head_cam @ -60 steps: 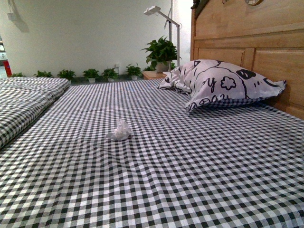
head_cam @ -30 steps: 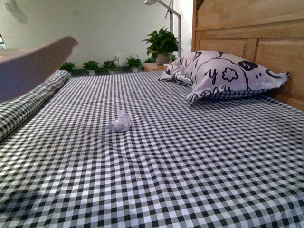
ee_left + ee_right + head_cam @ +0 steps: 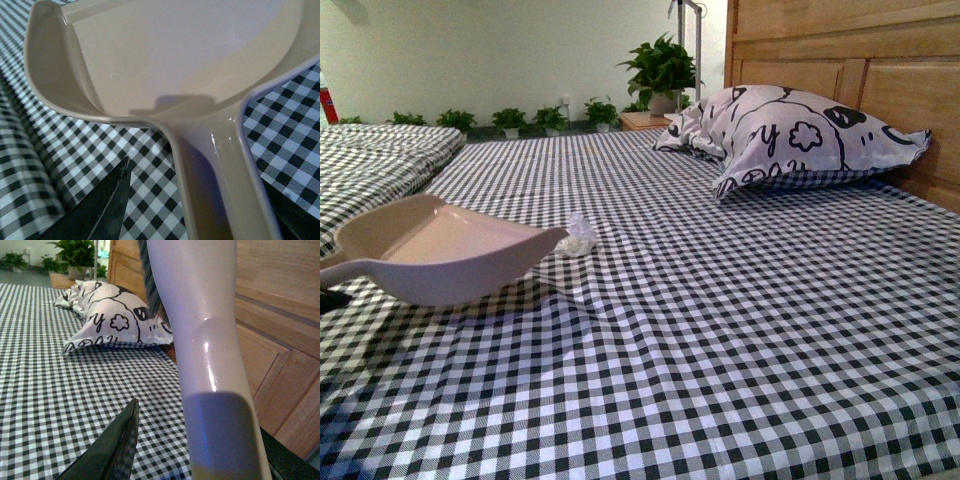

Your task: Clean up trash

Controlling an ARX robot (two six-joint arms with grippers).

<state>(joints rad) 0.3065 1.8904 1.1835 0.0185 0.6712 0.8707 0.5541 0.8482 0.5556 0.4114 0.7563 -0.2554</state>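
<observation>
The trash [image 3: 579,236], a small crumpled white wad, lies on the checked bed sheet left of centre in the front view. The beige-pink dustpan [image 3: 445,255] is held just above the sheet at the left, its mouth edge right beside the wad. My left gripper [image 3: 212,210] is shut on the dustpan's handle [image 3: 215,165]; the pan [image 3: 170,50] is empty. My right gripper [image 3: 215,450] is shut on the pale handle of the brush [image 3: 200,320], held up in the air with its dark bristles [image 3: 150,285] at the far end. The right arm is out of the front view.
A white pillow with black drawings [image 3: 790,135] leans on the wooden headboard [image 3: 860,60] at the right. A folded checked quilt [image 3: 380,165] lies at the far left. Potted plants [image 3: 660,70] and a nightstand stand beyond the bed.
The dustpan came in from the left, raised half a second ago, and now is held lower, just above the sheet, beside the wad. The wad has not moved.
</observation>
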